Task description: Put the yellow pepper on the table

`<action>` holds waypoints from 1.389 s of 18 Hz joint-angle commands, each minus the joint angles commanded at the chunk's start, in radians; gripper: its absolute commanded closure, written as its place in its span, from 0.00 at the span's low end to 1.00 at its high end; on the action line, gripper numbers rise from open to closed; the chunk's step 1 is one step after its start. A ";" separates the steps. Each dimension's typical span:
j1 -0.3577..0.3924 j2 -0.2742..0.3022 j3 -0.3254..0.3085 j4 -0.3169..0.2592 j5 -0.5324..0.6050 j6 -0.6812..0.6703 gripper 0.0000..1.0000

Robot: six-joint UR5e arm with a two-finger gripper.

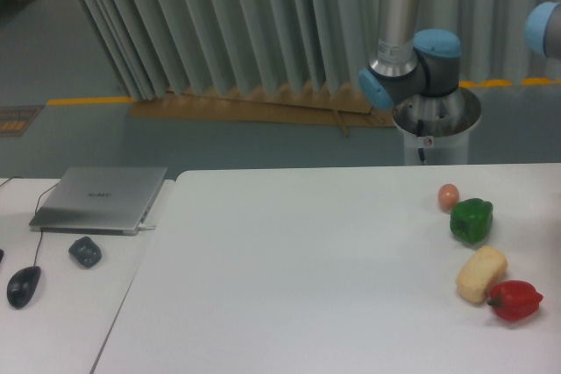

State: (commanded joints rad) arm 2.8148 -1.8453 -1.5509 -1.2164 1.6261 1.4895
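Note:
The yellow pepper is out of view. The large white table [298, 278] fills the lower part of the camera view. Only the arm's base and upright link [412, 59] show behind the table, plus a blue joint [545, 31] at the right edge. The gripper itself lies beyond the right edge of the frame.
Near the table's right side sit a small egg-like ball [449, 196], a green pepper [471, 220], a pale cream lump [481, 273] and a red pepper [514, 299]. On the left desk lie a silver laptop [101, 199], a dark small object [85, 251] and a mouse [24, 285].

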 joint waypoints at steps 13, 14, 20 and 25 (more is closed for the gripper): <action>0.055 -0.083 0.051 0.087 0.000 0.095 0.00; 0.054 -0.098 0.051 0.092 0.000 0.095 0.00; 0.048 -0.170 0.052 0.112 0.002 0.080 0.00; 0.051 -0.172 0.052 0.113 0.000 0.084 0.00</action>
State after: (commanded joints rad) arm 2.8655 -2.0172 -1.4987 -1.1029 1.6260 1.5738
